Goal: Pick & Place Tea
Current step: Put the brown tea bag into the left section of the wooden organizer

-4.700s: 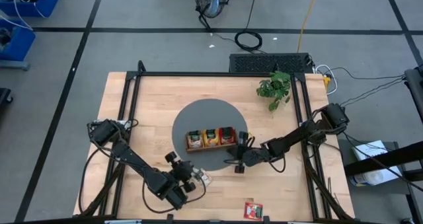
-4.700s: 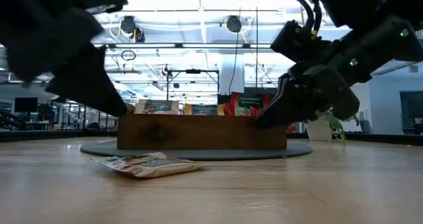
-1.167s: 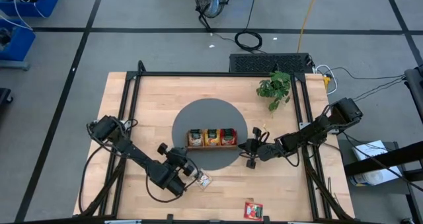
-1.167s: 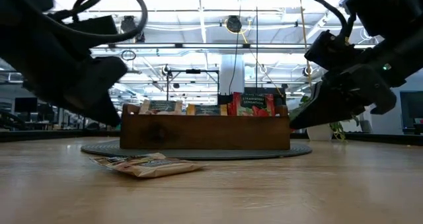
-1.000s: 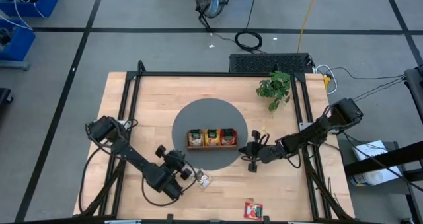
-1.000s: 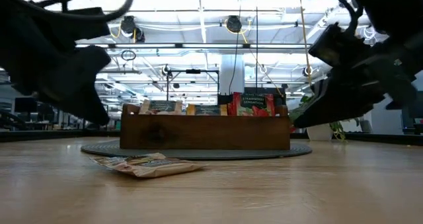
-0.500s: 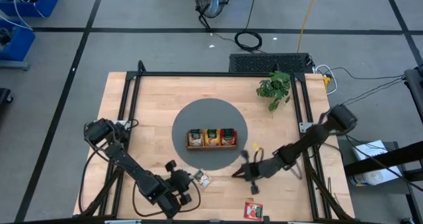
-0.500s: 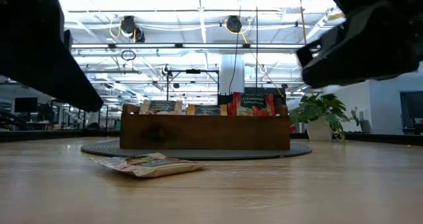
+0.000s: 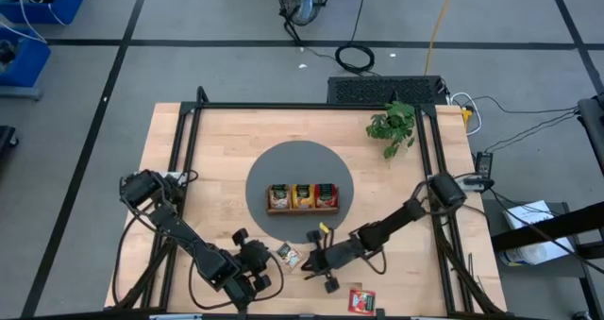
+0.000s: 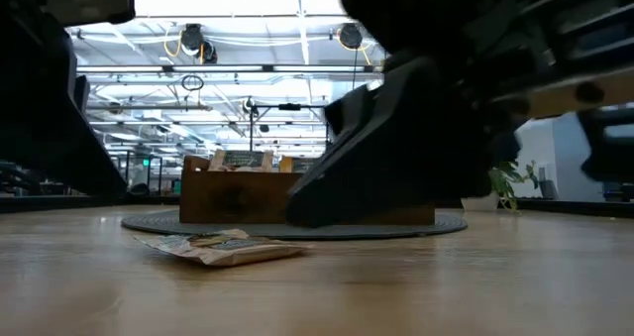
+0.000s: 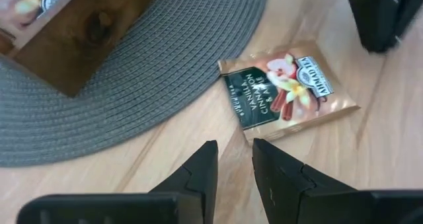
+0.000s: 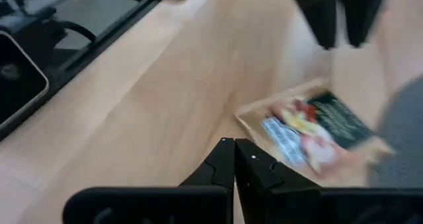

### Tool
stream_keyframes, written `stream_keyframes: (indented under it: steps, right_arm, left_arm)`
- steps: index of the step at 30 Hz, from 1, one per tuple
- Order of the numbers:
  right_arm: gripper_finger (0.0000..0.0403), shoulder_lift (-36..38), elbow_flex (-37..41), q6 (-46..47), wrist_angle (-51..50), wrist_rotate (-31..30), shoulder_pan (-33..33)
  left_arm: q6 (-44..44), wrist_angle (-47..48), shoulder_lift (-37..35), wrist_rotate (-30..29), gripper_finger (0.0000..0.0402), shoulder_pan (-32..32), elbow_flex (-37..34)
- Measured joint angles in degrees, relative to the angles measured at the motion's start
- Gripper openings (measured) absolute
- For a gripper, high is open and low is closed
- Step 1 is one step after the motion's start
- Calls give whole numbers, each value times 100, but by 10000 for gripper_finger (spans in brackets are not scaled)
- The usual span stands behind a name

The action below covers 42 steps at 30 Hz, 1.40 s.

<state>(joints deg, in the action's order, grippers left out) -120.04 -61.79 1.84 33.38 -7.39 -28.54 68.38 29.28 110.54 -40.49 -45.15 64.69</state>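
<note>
A beige-brown tea packet [image 9: 288,256] with a green label lies flat on the wood, just off the grey mat's [image 9: 283,160] near edge; it also shows in the left wrist view [image 11: 287,88] and the low view [image 10: 223,247]. My left gripper [image 9: 268,258] hovers at its left, narrowly open [image 11: 234,159] with nothing between the fingers. My right gripper [image 9: 306,265] is shut [image 12: 234,148] and low beside the packet's right side [image 12: 317,131], apart from it. A red tea packet [image 9: 361,301] lies near the front edge. More tea packets stand in the wooden tray [image 9: 302,197].
The wooden tray [image 11: 66,32] sits on the round grey mat mid-table, close behind both grippers. A potted plant [image 9: 392,124] stands at the far right. Black frame rails [image 9: 184,160] run along the table's sides. Bare wood lies left of the mat.
My right gripper, shut throughout, has swept from the tray's right side toward the near edge and leftward, down beside the beige-brown packet. My left gripper has drawn back toward the near edge and turned. The packet has stayed put.
</note>
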Motion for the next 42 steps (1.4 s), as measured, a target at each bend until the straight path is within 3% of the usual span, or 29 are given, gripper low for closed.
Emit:
stream_keyframes:
  steps: [10, 17, 33, 38, 42]
  right_arm:
    - [0, -254, -222, -59, 26, 124, 83]
    - [0, -241, -224, -284, 156, -157, 195]
    - [0, -433, -236, -230, -217, -151, 408]
    - [0, -755, -243, 227, -135, 390, 624]
    - [0, -913, -243, 440, -216, 641, 726]
  left_arm:
    - [-74, -588, 2, 42, 101, 13, -215]
    - [-166, -605, 2, 42, 101, 86, -215]
    - [-428, -1000, 2, -58, 102, 186, -217]
    - [-445, -902, 2, -110, 107, 201, -217]
    - [-224, -484, 2, -107, 143, 199, -217]
